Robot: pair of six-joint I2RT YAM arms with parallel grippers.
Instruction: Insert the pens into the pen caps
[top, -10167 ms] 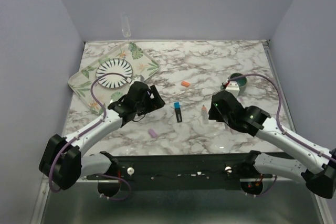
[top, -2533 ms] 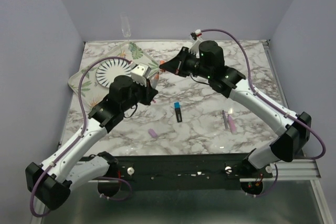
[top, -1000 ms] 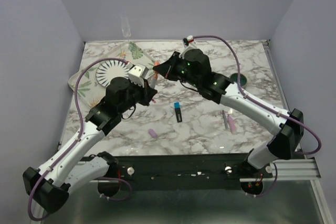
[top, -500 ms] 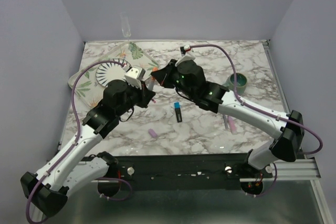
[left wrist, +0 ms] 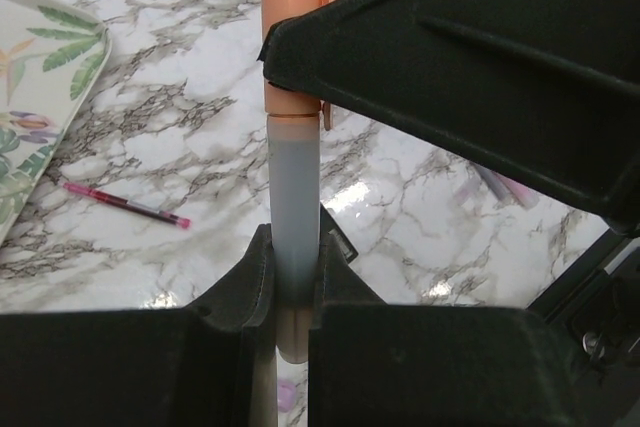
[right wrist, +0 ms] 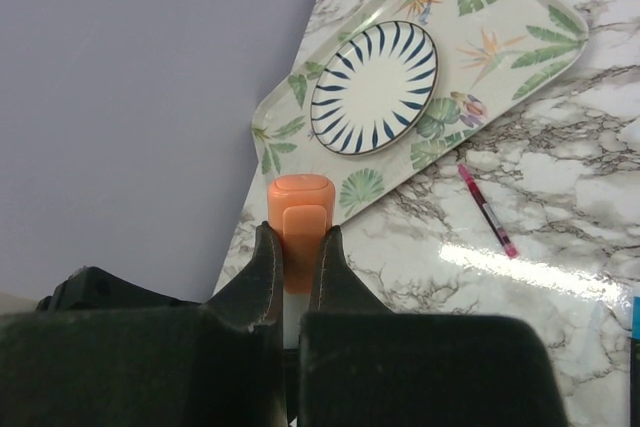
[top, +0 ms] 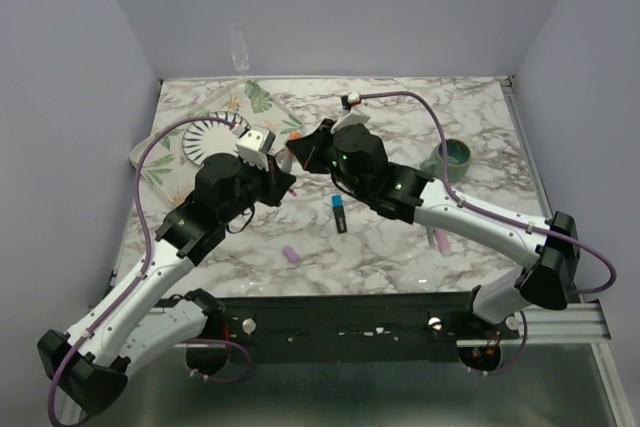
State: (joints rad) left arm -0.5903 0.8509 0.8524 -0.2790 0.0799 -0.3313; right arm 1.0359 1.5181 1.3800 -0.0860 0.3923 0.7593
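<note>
We have the pale grey marker (left wrist: 294, 197) pinched by its lower end in the left gripper (left wrist: 295, 247), jaws nearly closed on the barrel. The orange cap (right wrist: 300, 212) is clamped in the right gripper (right wrist: 298, 239), jaws all but shut on it. The pair hangs above the worktop (top: 480, 107), left of its middle and close to the tray's (right wrist: 455, 7) right corner. The cap sits over the marker's end, but we cannot tell whether it is fully home. Our main worry is the left grip, which has little barrel: a push slightly off the marker's axis would likely lever it sideways or slide it down through the jaws. If the right jaws let go before the cap seats, it could drop and roll; if they back away clamped, they would probably pull it off. The black marker (top: 341, 217), light purple cap (top: 291, 253) and pink-purple marker (top: 438, 238) lie nearer the worktop's near edge, only the last uncapped.
</note>
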